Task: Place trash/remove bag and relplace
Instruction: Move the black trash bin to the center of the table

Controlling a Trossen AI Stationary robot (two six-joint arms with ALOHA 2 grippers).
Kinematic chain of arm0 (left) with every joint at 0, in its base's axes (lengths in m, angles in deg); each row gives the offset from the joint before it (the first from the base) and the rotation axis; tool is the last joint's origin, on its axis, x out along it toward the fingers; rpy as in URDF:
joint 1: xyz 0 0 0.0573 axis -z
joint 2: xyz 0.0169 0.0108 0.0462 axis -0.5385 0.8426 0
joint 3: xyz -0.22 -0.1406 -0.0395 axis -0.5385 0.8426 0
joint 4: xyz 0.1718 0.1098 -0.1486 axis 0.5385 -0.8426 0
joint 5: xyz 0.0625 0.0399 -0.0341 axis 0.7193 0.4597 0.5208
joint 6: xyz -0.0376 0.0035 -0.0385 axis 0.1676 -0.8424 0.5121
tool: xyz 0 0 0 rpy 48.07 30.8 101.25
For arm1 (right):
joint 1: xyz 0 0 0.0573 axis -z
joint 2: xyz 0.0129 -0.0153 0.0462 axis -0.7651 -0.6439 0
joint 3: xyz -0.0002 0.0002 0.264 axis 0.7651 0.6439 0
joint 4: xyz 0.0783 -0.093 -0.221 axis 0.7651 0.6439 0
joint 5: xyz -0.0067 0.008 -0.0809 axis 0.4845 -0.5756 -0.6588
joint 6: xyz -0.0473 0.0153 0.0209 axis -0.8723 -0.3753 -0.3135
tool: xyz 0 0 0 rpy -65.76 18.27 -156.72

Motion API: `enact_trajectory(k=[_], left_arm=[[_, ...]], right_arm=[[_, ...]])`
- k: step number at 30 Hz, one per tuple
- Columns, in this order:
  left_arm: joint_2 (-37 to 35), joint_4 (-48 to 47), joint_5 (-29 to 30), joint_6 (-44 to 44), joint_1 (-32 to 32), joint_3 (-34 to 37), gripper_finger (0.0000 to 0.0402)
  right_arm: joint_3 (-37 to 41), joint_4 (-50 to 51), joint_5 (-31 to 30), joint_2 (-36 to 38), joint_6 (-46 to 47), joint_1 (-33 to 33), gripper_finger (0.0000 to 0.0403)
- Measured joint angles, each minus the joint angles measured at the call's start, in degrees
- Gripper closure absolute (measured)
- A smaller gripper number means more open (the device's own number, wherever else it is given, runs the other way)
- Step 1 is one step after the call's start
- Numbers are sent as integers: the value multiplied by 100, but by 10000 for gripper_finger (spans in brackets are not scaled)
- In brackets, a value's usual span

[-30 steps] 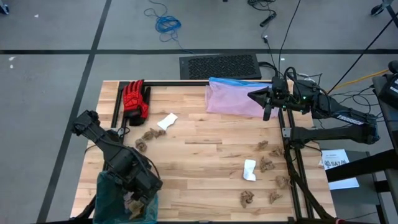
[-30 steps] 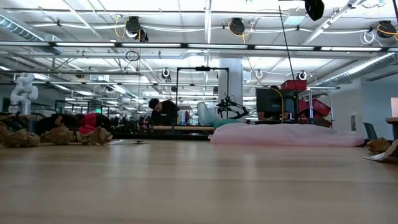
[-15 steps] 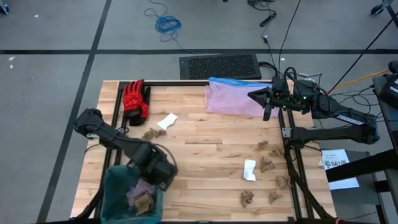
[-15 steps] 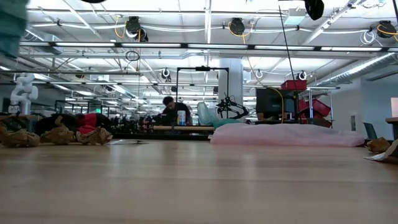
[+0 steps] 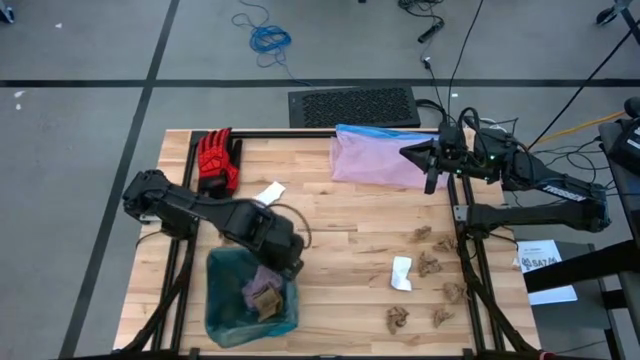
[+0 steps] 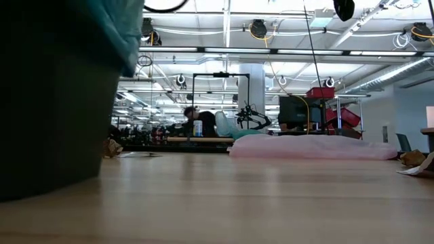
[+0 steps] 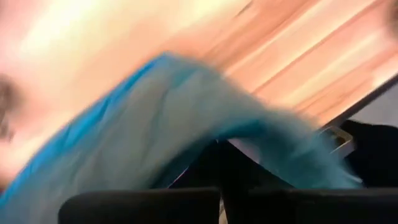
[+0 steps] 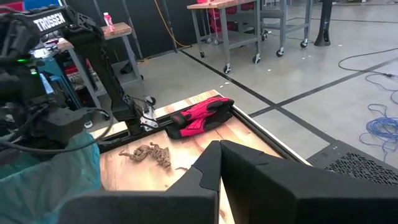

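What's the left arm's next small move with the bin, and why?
Probably ease the teal-lined bin a bit further onto the table and set it steady. The left gripper is shut on its rim near the front edge, and loose crumpled paper scraps lie to its right.

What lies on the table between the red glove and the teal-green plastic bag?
In the high view, the left arm crosses there, between red glove and teal-green plastic bag.
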Motion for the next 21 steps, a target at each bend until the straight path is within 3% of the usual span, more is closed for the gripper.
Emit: enact_trajectory(k=[12, 21], left_arm=[[0, 992, 339, -2604, -1660, -4, 401], [182, 2748, 101, -3847, -2779, -6, 401]], right_arm=[[0, 4, -7, 10, -15, 0, 403], [0, 3, -7, 11, 15, 2, 403]])
